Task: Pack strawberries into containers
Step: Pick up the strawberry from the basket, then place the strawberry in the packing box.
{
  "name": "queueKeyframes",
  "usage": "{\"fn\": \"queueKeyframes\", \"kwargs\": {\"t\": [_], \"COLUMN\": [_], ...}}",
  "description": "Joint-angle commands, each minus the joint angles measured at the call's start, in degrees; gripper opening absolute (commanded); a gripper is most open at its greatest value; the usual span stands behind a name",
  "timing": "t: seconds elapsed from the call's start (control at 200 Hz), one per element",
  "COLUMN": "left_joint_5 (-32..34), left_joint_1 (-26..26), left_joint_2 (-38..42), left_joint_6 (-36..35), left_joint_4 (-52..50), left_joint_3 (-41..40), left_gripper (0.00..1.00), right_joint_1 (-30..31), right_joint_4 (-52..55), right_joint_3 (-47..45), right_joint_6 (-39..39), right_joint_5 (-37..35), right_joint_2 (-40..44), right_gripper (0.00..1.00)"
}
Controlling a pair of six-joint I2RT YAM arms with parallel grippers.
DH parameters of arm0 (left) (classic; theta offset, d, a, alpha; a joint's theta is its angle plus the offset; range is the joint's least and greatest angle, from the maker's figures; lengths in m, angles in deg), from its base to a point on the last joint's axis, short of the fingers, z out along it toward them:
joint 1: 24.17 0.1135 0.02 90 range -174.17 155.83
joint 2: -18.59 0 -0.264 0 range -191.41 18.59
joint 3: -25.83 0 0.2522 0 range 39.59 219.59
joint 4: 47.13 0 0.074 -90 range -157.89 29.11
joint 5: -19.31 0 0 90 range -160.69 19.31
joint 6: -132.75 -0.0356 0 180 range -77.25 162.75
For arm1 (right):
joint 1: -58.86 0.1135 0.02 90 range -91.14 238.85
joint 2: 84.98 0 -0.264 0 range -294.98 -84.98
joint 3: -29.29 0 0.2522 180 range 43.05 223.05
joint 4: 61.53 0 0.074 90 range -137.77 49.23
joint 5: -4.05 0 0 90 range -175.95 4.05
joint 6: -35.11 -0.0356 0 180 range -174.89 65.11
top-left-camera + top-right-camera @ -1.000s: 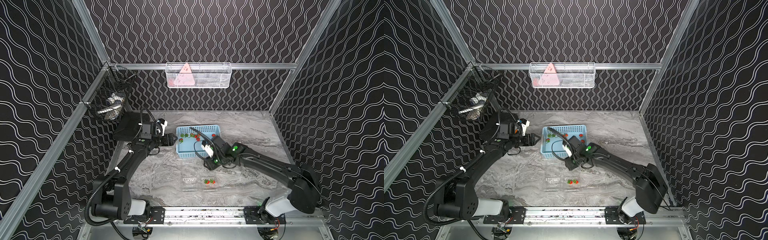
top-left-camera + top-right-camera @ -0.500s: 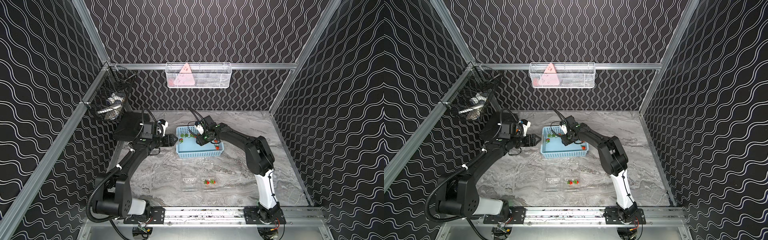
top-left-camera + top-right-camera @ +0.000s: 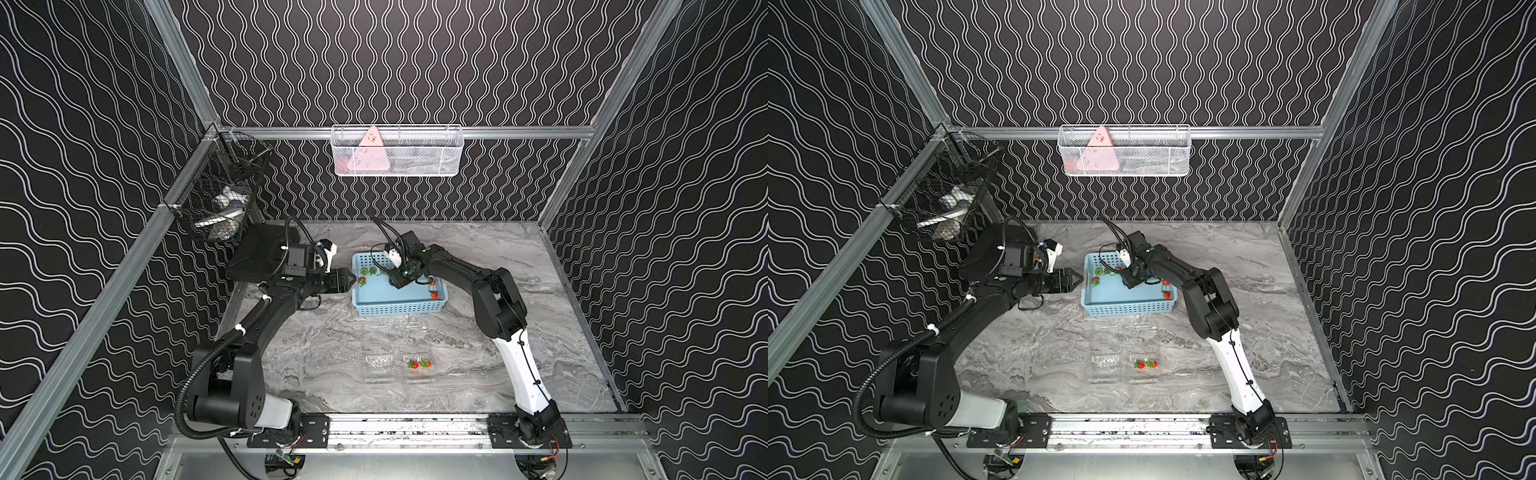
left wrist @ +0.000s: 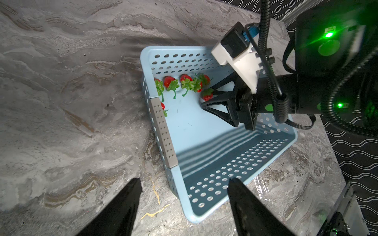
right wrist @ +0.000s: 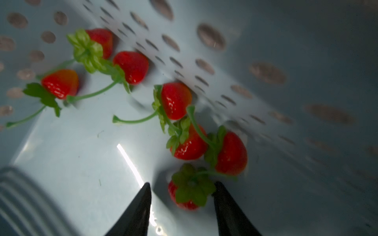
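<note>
The left pincer (image 3: 350, 279) is idling, jaws apart, beside the basket (image 3: 399, 308). The right pincer (image 5: 182, 183), having just swung in from the basket's front, is straddling a strawberry (image 5: 187, 194) (jaws apart, not yet gripping), likely a third for the container (image 3: 419, 365) holding two.

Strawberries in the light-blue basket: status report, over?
Right end effector open, straddling one red green-topped strawberry in light-blue perforated plastic basket. Left end effector open, empty, beside basket. Neighbouring strawberries crowd its far side.
</note>
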Motion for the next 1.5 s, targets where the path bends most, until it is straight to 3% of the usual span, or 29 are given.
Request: {"fn": "queueKeyframes", "kwargs": {"t": [0.0, 0.335, 0.686, 0.941, 1.106, 1.306, 1.496], "left_joint_5": [0.21, 0.13, -0.13, -0.65, -1.37, -1.19, -1.62], "left_joint_1": [-0.05, -0.05, -0.05, -0.05, -0.05, -0.05, -0.12], "left_joint_2": [-0.07, 0.28, 1.52, 2.41, 2.31, 2.61, 2.31], "left_joint_6": [-1.57, -1.49, -1.16, -0.82, -0.34, -0.43, -0.26], "left_joint_4": [-0.16, -0.06, 0.26, 0.68, 1.16, 0.9, 1.16], "left_joint_3": [0.59, 0.77, 0.59, 0.33, 0.42, 0.25, 0.2], "left_gripper": [0.73, 0.73, 0.73, 0.73, 0.73, 0.73, 0.73], "right_joint_1": [-0.01, 0.02, 0.51, 7.71, 12.74, 18.19, 21.43], "right_joint_4": [0.95, 0.98, 2.48, 5.31, 11.52, 11.97, 11.74], "right_joint_3": [0.98, -1.53, -8.46, -27.12, -38.3, -50.18, -54.62], "right_joint_6": [2.13, 2.1, -0.1, -6.68, -12.89, -21.71, -24.04], "right_joint_5": [-1.5, -3.23, -3.1, -2.69, -1.28, 1.3, 1.25], "right_joint_2": [-1.63, 3.59, 19.57, 41.37, 51.1, 56.77, 56.61], "right_gripper": [0.49, 0.24, 0.23, 0.23, 0.24, 0.24, 0.25]}}
